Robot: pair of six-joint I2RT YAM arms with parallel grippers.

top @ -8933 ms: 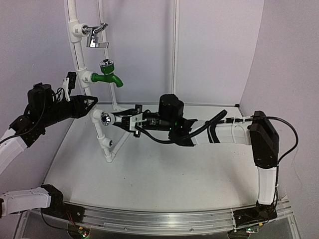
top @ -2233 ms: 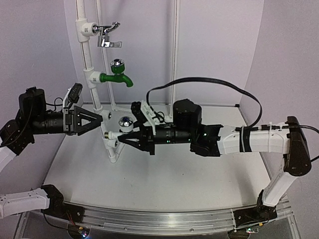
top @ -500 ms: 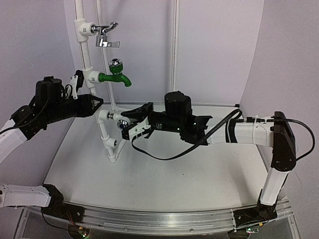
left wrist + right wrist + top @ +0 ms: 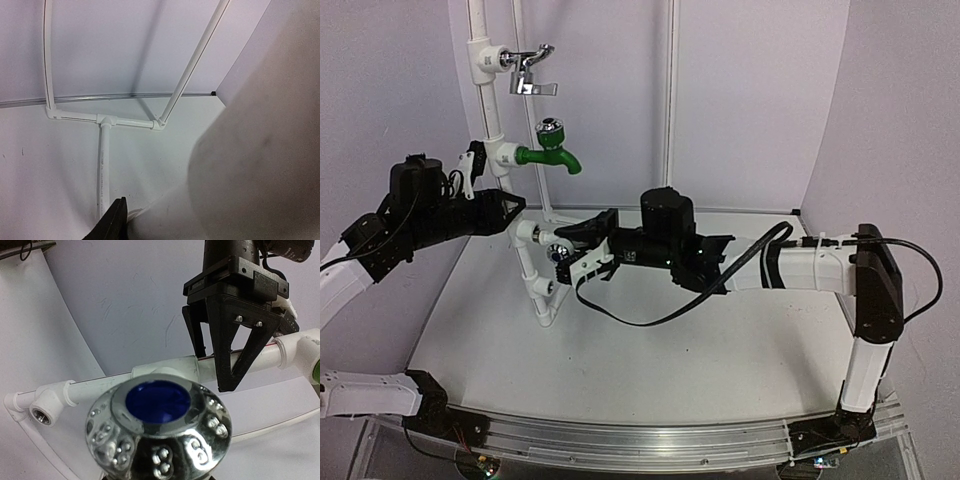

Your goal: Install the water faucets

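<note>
The right gripper (image 4: 569, 251) holds the faucet (image 4: 159, 432) tight, its shiny knob just beside the white pipe (image 4: 100, 386). The left gripper (image 4: 214, 371) pinches the pipe a bit higher. A green tap (image 4: 546, 157) sits farther up.

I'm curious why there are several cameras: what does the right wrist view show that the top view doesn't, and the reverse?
Right wrist only: the studded rim of the faucet knob, the threads in an empty pipe socket. Top only: the lever tap, the table, the right arm. Both: the faucet, the white pipe frame, the left hand at it.
</note>
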